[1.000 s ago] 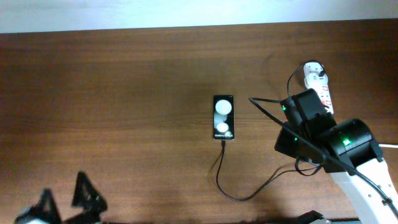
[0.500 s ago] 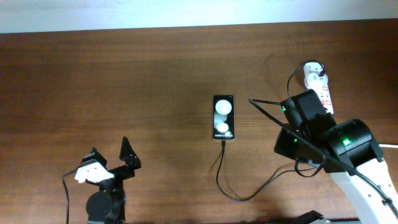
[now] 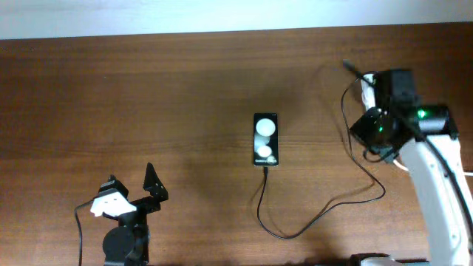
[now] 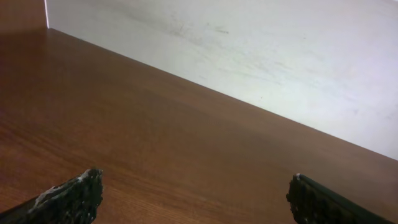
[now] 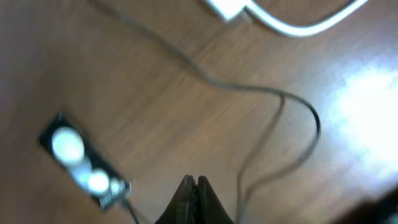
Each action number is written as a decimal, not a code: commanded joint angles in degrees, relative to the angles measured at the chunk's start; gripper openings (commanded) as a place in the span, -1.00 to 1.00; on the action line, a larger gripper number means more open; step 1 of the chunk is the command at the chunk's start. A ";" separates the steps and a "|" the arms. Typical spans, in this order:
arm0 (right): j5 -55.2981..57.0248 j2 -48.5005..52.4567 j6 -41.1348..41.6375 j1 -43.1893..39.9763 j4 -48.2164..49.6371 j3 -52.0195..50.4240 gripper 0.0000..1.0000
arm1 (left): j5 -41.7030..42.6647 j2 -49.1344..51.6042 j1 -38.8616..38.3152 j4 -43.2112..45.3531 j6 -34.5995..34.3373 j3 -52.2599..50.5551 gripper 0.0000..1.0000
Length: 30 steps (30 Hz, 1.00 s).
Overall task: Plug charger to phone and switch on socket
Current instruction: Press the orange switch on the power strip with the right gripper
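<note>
The black phone (image 3: 266, 139) lies flat at mid-table, with two white reflections on its screen. It also shows blurred in the right wrist view (image 5: 84, 168). The thin black charger cable (image 3: 284, 234) meets the phone's near end, loops toward me and right, then rises to the socket (image 3: 367, 87). My right arm covers most of the socket. In the right wrist view only a white corner of the socket (image 5: 227, 6) shows, with the cable (image 5: 273, 93) below it. My right gripper (image 3: 347, 66) (image 5: 194, 182) is shut and empty above the table. My left gripper (image 3: 131, 185) (image 4: 194, 186) is open and empty, at the near left.
The strip's thick white cord (image 5: 298, 25) curves off beside the socket's corner. The white wall (image 4: 261, 56) borders the table's far edge. The wooden table (image 3: 148, 96) is bare to the left of the phone.
My right arm has swung from the near right toward the far right and now hangs over the socket. My left arm came into view and has held still since.
</note>
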 commanded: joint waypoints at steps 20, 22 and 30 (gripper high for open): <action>-14.12 36.41 -5.01 -22.60 36.92 7.61 -0.92 | 0.44 -0.17 -0.02 0.15 0.92 -0.48 0.98; -14.16 37.16 -5.01 -23.12 37.79 7.61 -0.92 | 0.44 -0.17 -0.02 0.15 0.92 -0.48 0.98; -13.90 38.29 -5.05 -23.10 41.59 7.61 -0.92 | 0.44 -0.17 -0.02 0.15 0.92 -0.48 0.98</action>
